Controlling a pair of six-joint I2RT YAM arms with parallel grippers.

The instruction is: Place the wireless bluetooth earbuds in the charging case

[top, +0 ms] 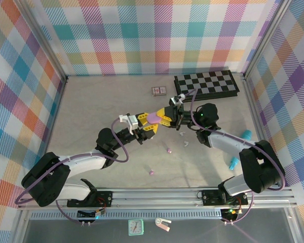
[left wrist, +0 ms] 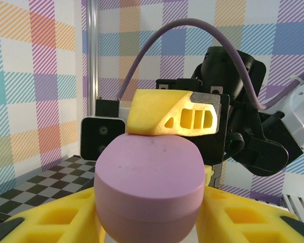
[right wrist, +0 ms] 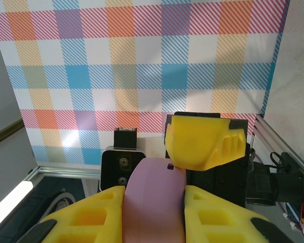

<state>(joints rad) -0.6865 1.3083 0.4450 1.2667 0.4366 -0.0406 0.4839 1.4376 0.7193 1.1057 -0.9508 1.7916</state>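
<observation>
A pink pebble-shaped charging case hangs closed above the middle of the table, held by my right gripper only. My left gripper is part open around it, its yellow fingers at both flanks of the case. My right gripper is shut on it, clamping the case edge-on between its fingers. On the table below lie two purple earbuds and pale white earbuds.
A folded chessboard and a small card box sit at the back. Two teal pieces lie near the right wall. A small clock rests in front of the rail.
</observation>
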